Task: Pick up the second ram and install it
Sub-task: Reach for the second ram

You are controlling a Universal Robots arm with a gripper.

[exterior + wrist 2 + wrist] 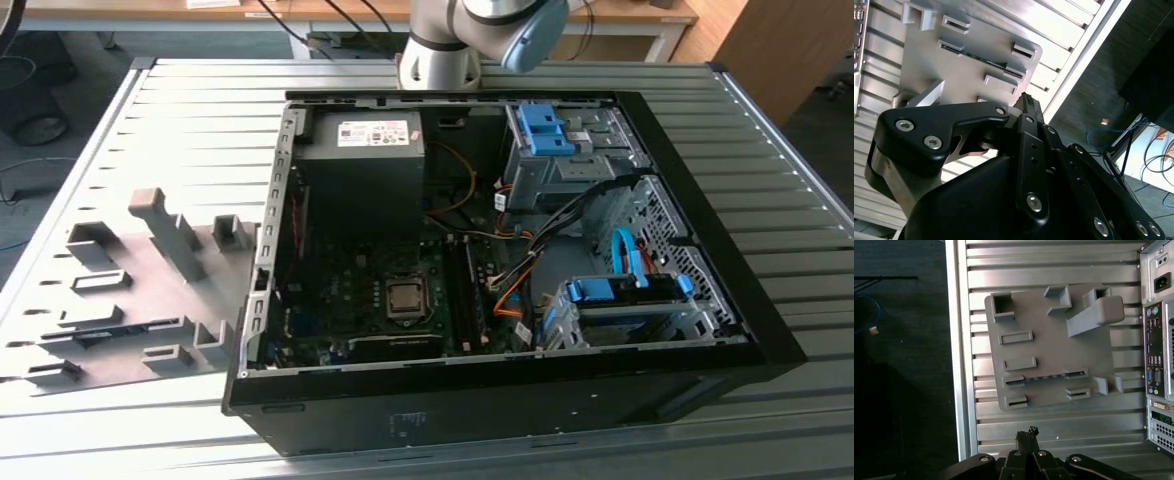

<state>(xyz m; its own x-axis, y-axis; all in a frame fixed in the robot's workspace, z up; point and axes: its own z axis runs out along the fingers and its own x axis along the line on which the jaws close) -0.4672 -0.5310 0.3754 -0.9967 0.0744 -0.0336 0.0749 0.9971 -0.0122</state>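
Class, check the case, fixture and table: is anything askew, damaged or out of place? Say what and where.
Only a small thing: the fixture lies slightly turned against the ribs of the table in the first wrist view. The ram sits straight in its slots, and the case shows no damage. The gripper hangs shut and empty.

Robotics lab or workshop, ribbed metal worktable (pixel 747 130), robot arm (pixel 441 50), opened computer case (pixel 534 410), wooden desk (pixel 134 12) behind.

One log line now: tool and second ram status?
stage: pre-grasp | tool: shut, empty, near grey fixture plate | second ram: on edge in that plate, untouched | PC case: open
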